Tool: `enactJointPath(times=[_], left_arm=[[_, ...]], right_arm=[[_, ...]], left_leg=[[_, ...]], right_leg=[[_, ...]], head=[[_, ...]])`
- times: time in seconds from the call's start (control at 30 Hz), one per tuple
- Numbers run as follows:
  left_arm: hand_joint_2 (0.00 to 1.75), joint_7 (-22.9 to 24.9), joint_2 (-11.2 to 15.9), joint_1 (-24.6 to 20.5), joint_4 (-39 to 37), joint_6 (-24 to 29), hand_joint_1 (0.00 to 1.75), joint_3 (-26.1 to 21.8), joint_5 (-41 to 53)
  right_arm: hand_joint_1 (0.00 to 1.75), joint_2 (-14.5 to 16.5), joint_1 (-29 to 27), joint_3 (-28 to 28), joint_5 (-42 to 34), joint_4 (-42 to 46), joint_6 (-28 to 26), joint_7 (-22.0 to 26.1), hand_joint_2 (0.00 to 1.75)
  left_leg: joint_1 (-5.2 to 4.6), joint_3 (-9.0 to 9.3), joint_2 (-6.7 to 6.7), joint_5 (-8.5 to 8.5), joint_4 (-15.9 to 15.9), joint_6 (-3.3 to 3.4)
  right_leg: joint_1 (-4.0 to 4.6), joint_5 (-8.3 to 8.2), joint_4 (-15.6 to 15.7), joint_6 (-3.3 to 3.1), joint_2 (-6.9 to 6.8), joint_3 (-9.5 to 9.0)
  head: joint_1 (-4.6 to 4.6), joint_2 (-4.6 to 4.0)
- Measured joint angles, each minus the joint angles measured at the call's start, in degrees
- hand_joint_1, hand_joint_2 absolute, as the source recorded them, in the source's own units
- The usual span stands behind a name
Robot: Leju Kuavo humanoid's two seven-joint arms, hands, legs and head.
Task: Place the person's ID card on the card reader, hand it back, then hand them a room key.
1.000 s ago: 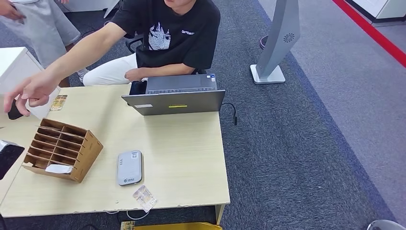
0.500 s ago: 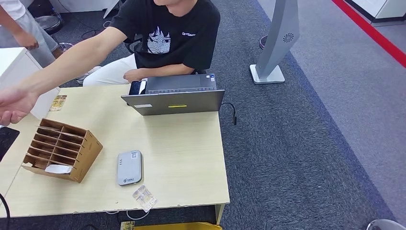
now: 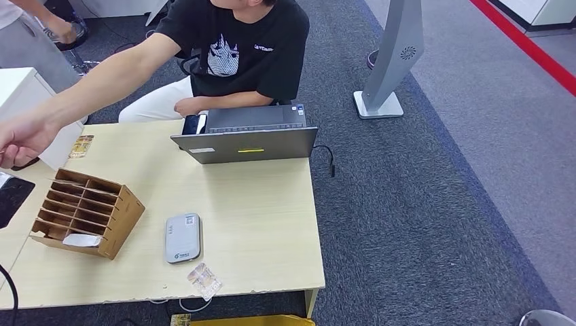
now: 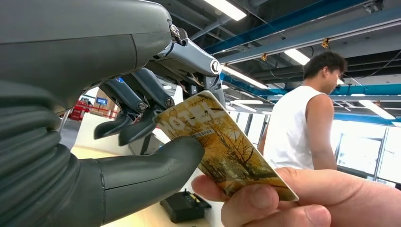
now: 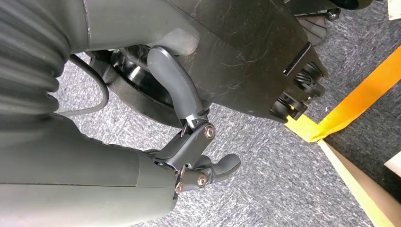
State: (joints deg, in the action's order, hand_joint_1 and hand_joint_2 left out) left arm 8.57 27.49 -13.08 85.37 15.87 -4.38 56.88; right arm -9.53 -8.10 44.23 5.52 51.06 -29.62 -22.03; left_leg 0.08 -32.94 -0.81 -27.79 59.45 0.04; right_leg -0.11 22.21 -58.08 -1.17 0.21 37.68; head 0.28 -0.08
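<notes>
Currently the left hand (image 4: 142, 118) pinches a hotel room key (image 4: 222, 151) between thumb and fingers; the person's hand (image 4: 293, 198) grips its far end. Judged stage: final handover, release outstanding. Right hand (image 5: 189, 156) hangs curled, holding nothing.

We see the left hand (image 4: 118, 156) pinching a room key (image 4: 222, 149) between its thick grey thumb and its darker fingers (image 4: 142, 101). The card bears a yellow autumn-tree picture (the word HOTEL runs across its near end). A person's hand (image 4: 302, 198) grips the card's far end. Beneath, a small black device (image 4: 184, 206) sits on the pale surface (image 4: 142, 218). A person in a white sleeveless top (image 4: 302, 123) stands behind.
</notes>
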Motion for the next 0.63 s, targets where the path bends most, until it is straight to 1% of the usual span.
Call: enactJointPath(times=[0.03, 0.4, 0.5, 0.63], left_arm=[[1.75, 0.0, -0.1, 0.0, 0.0, 0.1, 0.0, 0.0, -0.2], [1.75, -0.3, -1.3, 0.6, 0.1, 0.5, 0.0, 0.2, -3.9], [1.75, -0.6, -1.9, 1.8, 0.8, 1.5, 0.0, 0.2, -5.3], [1.75, -2.2, -2.9, 4.5, 3.5, 2.9, 0.0, 0.0, -8.3]], right_arm=[[0.0, 0.0, 0.0, 0.0, 0.1, 0.0, 0.0, 0.0, 1.75], [0.0, 0.0, 0.0, -0.1, 1.5, -0.2, 0.8, -0.6, 1.75], [0.0, 0.0, -0.1, -0.1, 2.0, -0.2, 1.0, -1.1, 1.75], [0.0, 0.0, -0.5, -0.1, 2.0, -0.2, 1.0, -2.0, 1.75]], left_leg=[[0.0, 0.0, 0.0, 0.0, 0.0, 0.0], [0.0, -0.06, 0.04, 0.0, 0.0, 0.01], [0.0, -0.07, 0.04, 0.0, 0.0, 0.01], [0.0, -0.08, 0.04, -0.01, 0.0, 0.01]], right_leg=[[0.0, 0.0, 0.0, 0.0, 0.0, 0.01], [-0.01, 0.01, 0.0, 0.03, -0.03, 0.01], [-0.01, 0.01, 0.0, 0.03, -0.03, 0.01], [-0.01, 0.02, 0.0, 0.04, -0.02, 0.02]], head=[[0.01, -0.01], [0.01, 0.0], [0.01, 0.01], [-0.01, 0.0]])
